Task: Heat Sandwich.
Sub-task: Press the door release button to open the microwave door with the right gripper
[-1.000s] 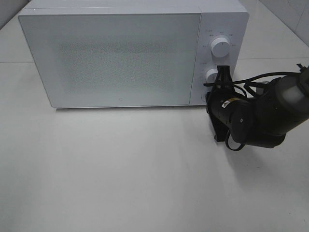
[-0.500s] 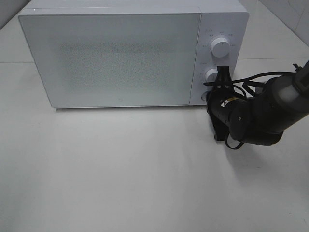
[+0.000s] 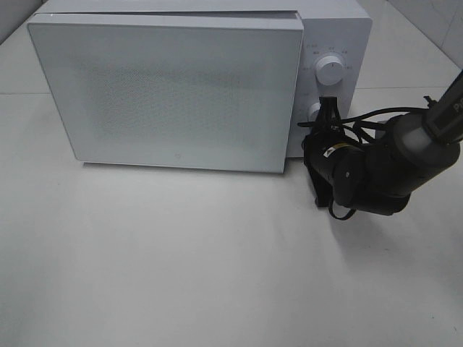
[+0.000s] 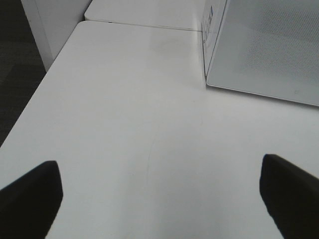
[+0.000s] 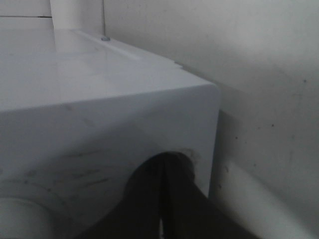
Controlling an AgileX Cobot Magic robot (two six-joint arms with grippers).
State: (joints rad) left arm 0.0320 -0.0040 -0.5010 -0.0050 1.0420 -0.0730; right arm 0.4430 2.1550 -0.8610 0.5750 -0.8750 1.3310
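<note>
White microwave door (image 3: 173,94) ajar, free edge just beside clenched right claw (image 3: 328,112); left claw (image 4: 160,196) spread wide, well apart; sandwich unseen

Dim, flat, greyish light from overhead, without glare. Soft shadow pooled on the matte white tabletop (image 3: 217,253) under and just beside the black right hand (image 3: 330,116). Grainy, smeared close-up of the white box-shaped microwave (image 3: 166,94) right against that hand. Dark fingertips (image 4: 30,199) of the left hand (image 4: 159,201) blurred, out of focus.
</note>
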